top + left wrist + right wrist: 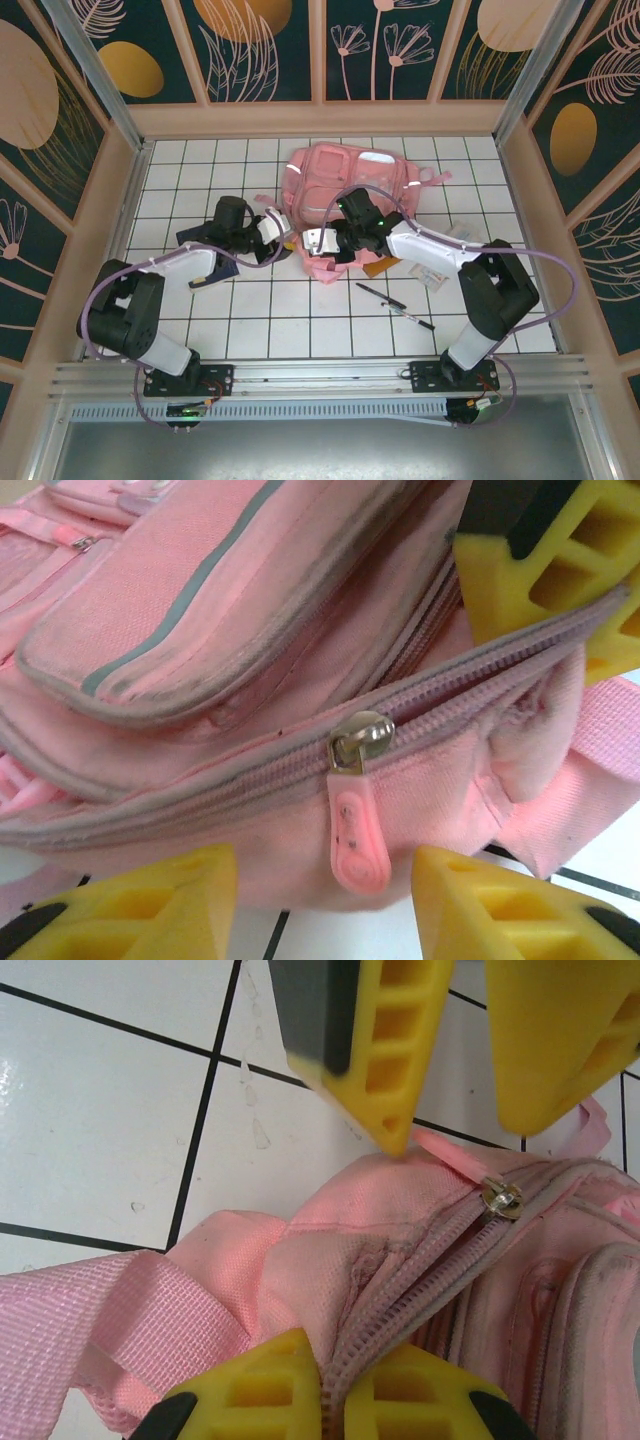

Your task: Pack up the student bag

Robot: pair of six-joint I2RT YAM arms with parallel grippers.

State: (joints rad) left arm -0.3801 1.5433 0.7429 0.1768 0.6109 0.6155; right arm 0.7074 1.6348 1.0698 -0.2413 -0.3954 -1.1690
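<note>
The student bag (352,185), a pink backpack, lies at the back middle of the tiled table. Its near end hangs pinched in my right gripper (322,242). In the right wrist view, this gripper (336,1362) is shut on the bag's zipper tape (400,1310) at the zipper's end. My left gripper (281,229) is at the bag's left side. In the left wrist view, the left gripper (322,868) is open, its yellow fingers (150,905) on either side of the pink zipper pull (360,830) without touching it. The zipper is open between the metal slider (362,737) and the right gripper.
A black pen and a light pen with a black end lie on the tiles in front of the right arm. An orange item (378,266) and white papers (450,250) are beside that arm. A dark blue object (200,240) lies under the left arm. Wooden walls enclose the table.
</note>
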